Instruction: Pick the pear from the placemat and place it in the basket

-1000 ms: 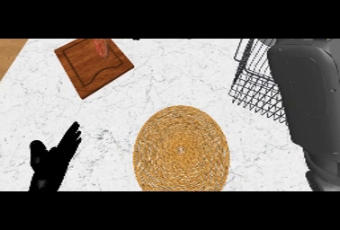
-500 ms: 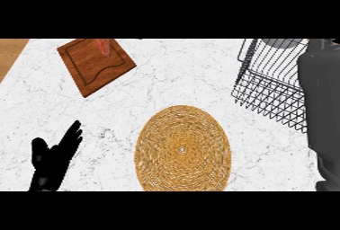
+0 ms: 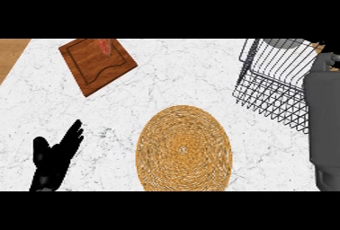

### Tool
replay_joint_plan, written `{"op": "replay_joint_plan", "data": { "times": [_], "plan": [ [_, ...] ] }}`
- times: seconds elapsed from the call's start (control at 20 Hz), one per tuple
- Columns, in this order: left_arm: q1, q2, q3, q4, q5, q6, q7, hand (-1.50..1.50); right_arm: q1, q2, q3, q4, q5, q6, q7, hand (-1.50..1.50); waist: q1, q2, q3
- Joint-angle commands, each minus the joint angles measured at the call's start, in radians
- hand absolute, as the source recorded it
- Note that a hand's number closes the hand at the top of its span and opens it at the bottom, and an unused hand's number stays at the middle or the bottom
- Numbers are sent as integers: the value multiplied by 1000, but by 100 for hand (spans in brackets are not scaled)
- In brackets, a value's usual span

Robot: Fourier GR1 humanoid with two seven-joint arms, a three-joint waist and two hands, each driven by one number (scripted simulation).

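At lower left the left hand (image 3: 56, 157) rests spread; the right arm (image 3: 325, 117) hides its hand's state by the basket (image 3: 272, 85).

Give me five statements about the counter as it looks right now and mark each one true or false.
1. The round woven straw placemat has a pear lying on it. False: nothing lies on it, and no pear shows anywhere.
2. The black wire basket stands at the counter's right side. True.
3. The square brown wooden cutting board lies directly beside the basket. False: it lies at the far left, well apart from the basket.
4. The left hand rests open near the view's lower left, holding nothing. True.
5. The grey right forearm reaches along the view's right edge toward the basket; its hand cannot be made out. True.
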Motion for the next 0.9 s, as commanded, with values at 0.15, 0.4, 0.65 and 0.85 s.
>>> {"op": "replay_joint_plan", "data": {
  "times": [0.15,0.4,0.65,0.85],
  "plan": [
    [38,-32,-16,77,-28,24,26,0,126,-43,-11,53,126,-57,44,150,-11,9,-14],
    [22,2,27,113,0,-17,-8,0,170,-87,31,50,77,96,-17,-150,-10,6,-14],
    [34,-19,10,94,-10,-8,17,0,194,-135,5,-16,52,74,-65,-150,-9,6,-14],
    [16,-10,21,49,9,-15,80,0,219,-129,-12,-95,36,55,-50,-150,-8,5,-13]
  ]
}}
